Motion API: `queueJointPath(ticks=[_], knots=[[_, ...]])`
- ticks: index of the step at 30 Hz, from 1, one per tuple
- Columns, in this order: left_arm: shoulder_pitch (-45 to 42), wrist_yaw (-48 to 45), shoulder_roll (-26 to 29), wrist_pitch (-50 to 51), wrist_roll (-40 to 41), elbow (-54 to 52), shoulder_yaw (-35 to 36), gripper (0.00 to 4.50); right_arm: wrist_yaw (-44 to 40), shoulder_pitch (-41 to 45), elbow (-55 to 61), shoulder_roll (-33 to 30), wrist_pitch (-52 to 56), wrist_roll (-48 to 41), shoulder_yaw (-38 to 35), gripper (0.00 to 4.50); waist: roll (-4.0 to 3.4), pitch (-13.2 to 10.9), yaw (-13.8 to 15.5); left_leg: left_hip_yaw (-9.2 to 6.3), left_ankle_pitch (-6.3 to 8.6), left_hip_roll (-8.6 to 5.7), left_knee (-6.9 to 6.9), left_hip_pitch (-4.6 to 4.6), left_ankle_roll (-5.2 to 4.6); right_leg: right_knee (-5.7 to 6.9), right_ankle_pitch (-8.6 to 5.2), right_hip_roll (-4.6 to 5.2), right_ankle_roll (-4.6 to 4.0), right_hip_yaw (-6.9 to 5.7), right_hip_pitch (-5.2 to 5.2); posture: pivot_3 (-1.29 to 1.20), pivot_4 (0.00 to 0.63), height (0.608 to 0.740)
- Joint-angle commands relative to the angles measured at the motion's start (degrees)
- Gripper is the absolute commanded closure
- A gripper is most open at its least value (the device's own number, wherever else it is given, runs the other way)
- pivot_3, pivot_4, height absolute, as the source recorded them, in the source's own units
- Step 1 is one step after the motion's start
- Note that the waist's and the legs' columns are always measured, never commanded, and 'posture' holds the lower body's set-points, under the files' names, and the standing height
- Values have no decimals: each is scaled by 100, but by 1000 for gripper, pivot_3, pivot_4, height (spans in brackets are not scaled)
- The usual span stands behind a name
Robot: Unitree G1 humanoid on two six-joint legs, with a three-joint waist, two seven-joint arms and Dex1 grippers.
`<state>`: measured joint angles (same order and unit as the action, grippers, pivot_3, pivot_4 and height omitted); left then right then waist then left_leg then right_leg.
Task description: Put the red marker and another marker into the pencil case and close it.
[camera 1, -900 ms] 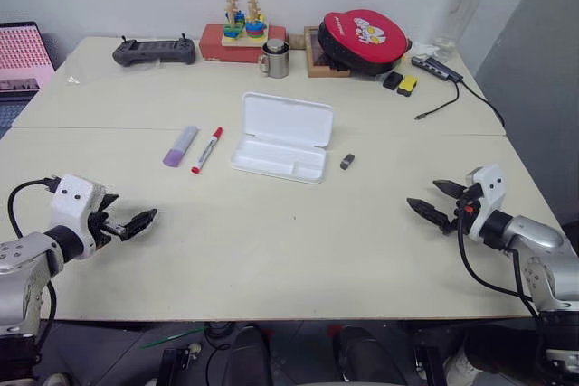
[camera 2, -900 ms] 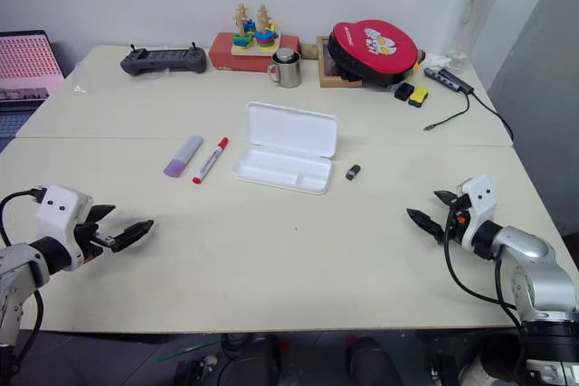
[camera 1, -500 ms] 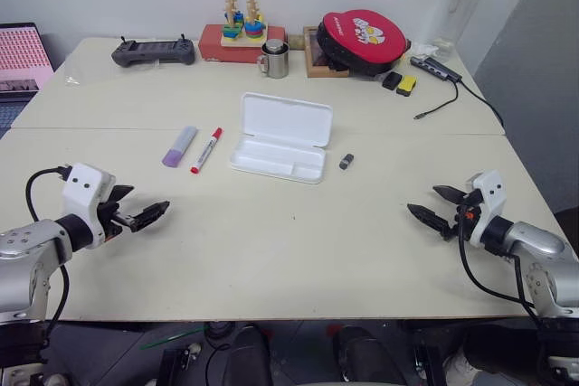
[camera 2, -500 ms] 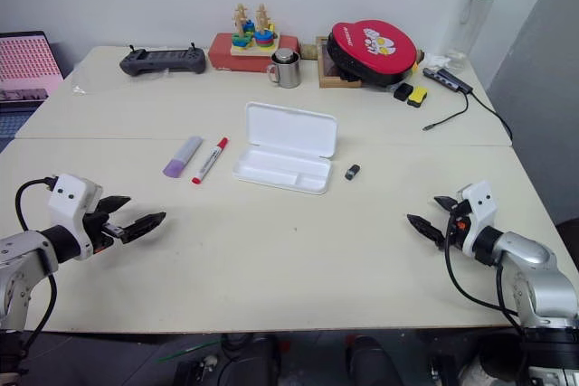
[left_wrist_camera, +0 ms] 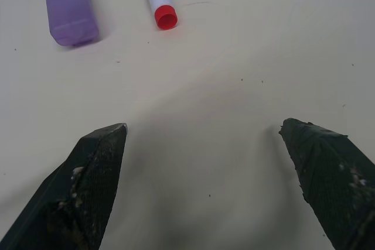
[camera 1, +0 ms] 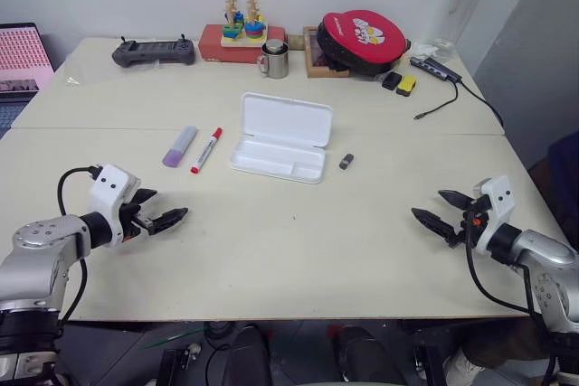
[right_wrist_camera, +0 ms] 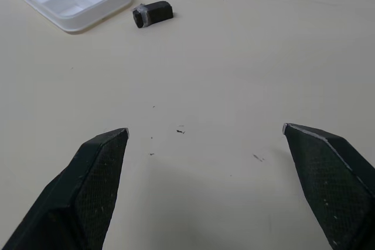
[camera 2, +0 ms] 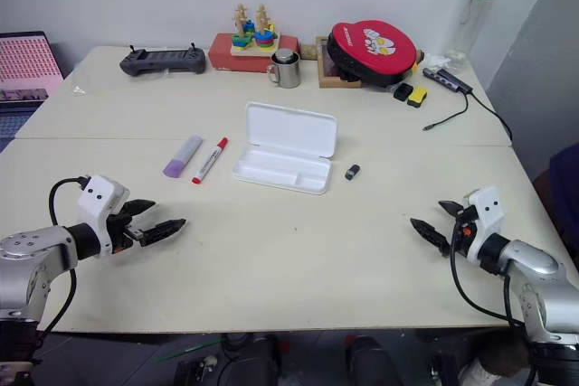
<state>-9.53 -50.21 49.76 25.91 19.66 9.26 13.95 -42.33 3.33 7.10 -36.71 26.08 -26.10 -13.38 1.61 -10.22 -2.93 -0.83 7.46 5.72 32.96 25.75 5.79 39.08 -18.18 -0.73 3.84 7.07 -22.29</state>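
Markers untouched on the table, case open, both grippers empty with jaws wide

Near edge: left gripper (camera 1: 161, 221) has crept to the right since a moment ago, right gripper (camera 1: 441, 214) has barely shifted; further out lie the purple marker (camera 1: 179, 145) and, just beside it, the red marker (camera 1: 207, 149), then the case (camera 1: 282, 137) with its lid up — red one looks light, stiff and slick, so pinch mid-barrel; the stubby purple one gives a broader hold
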Motion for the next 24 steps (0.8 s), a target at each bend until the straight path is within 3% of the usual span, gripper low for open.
queueJointPath(ticks=[1,17,20,24], knots=[[107,6,156,34,83,-105,377,0,-39,30,231,-26,12,-132,-125,58,0,0,-1,0,0,0,0,0,0,0,0,0,0,0,0,0,150,740],[-35,13,-53,341,553,-444,691,0,-44,396,272,106,75,-284,-76,58,0,0,4,-1,-1,0,5,0,-1,3,4,0,4,-1,2,0,150,740],[-501,-49,-370,850,1423,-1102,815,0,31,1013,400,331,378,-366,393,58,0,0,9,-3,-1,0,14,1,-1,7,8,0,12,-2,4,0,150,740],[-850,-55,-557,809,1747,-1356,903,0,51,1680,322,593,648,-132,1070,58,1,1,-5,-6,-4,0,19,0,-3,11,13,-3,18,-1,8,0,150,740]])
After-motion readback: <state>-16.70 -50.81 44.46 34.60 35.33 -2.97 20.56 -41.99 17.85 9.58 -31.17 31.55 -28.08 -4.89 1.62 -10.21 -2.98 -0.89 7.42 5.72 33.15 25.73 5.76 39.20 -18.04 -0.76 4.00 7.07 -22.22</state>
